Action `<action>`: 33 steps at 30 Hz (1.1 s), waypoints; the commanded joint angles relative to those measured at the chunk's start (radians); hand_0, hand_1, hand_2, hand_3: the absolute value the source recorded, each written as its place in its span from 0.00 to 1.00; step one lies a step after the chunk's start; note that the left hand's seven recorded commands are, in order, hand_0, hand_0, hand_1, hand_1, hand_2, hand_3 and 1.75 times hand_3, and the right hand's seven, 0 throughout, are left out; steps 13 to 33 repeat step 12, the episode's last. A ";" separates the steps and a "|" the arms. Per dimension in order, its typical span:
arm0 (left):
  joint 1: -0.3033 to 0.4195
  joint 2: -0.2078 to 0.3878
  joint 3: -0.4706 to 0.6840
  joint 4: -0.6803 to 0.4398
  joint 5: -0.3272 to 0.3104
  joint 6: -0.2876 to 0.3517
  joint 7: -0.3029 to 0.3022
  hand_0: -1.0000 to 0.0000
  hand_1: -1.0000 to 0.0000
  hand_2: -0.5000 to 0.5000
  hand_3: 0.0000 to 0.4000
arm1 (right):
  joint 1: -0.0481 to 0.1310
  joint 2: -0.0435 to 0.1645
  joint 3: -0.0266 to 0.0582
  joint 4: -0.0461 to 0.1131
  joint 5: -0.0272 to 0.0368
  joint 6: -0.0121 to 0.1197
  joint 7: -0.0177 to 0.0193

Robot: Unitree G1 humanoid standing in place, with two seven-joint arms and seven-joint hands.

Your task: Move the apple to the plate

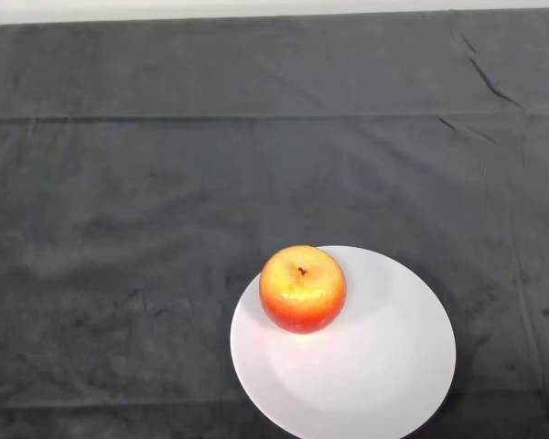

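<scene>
A red and yellow apple (302,288) stands upright, stem up, on the upper left part of a round white plate (384,366). The plate lies on the dark cloth near the front edge of the table, slightly right of centre, and its lower rim runs out of the picture.
The dark cloth (165,183) covers the whole table, with a few creases at the far right. A pale strip of the background (256,9) shows beyond the table's far edge.
</scene>
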 commanded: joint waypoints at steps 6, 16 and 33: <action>-0.028 0.079 0.024 0.043 0.002 -0.026 0.007 1.00 1.00 0.50 0.00 | -0.002 -0.019 -0.0212 0.015 0.0158 -0.006 0.0080; -0.029 0.080 0.023 0.047 0.000 -0.028 0.007 1.00 1.00 0.50 0.00 | -0.002 -0.019 -0.0213 0.015 0.0156 -0.007 0.0082; -0.029 0.080 0.023 0.047 0.000 -0.028 0.007 1.00 1.00 0.50 0.00 | -0.002 -0.019 -0.0213 0.015 0.0156 -0.007 0.0082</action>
